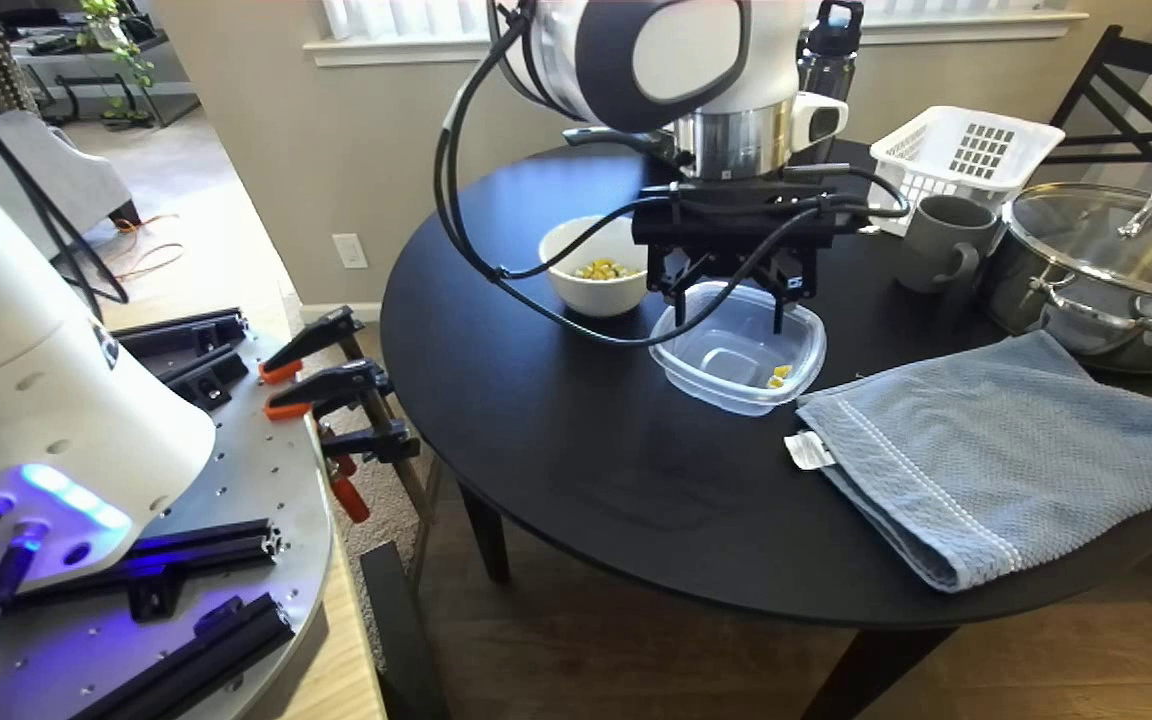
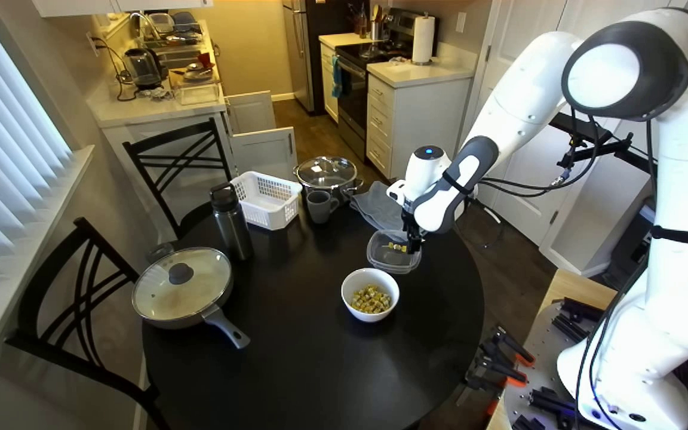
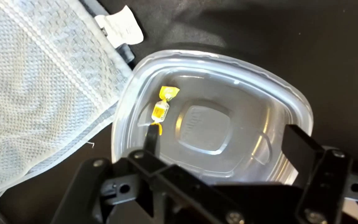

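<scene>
My gripper (image 3: 222,127) stands open, its two fingers wide apart and nothing held between them. It is over a clear plastic container (image 3: 172,56) on the dark round table; in an exterior view the gripper (image 1: 729,318) reaches down at the container's (image 1: 678,378) opening. A wrapped yellow-and-white candy (image 3: 160,111) lies inside, close to one side wall. The left finger in the wrist view covers the candy's lower wrapper end; whether they touch I cannot tell. Beside the container, a white bowl (image 2: 368,276) holds several similar yellow pieces (image 2: 371,300).
A folded blue-grey towel (image 1: 1016,460) lies against the container's side. Farther off stand a grey mug (image 1: 936,250), a lidded steel pot (image 1: 1096,270) and a white basket (image 2: 269,209). A metal bottle (image 2: 233,224) and a lidded pan (image 2: 183,289) are also on the table (image 2: 296,370).
</scene>
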### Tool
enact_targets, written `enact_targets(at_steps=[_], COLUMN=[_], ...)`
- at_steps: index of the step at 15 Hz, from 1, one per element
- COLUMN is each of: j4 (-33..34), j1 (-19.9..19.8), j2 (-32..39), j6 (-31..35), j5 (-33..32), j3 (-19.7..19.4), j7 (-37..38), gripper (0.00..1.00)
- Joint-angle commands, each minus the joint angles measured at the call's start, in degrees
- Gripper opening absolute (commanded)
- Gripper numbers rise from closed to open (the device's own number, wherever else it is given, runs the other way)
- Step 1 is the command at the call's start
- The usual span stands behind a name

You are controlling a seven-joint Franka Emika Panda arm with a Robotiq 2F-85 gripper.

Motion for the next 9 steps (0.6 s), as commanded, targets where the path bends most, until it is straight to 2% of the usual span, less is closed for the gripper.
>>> enact_targets(at_steps=[1, 9], j4=[4.4, 12.6], j1=[0.0, -0.5], j2=[5.0, 12.3], j6=[-0.8, -3.7], j5=[-1.7, -1.6], j3=[-0.1, 0.9], j7=[3.9, 6.2], gripper=[1.00, 1.00])
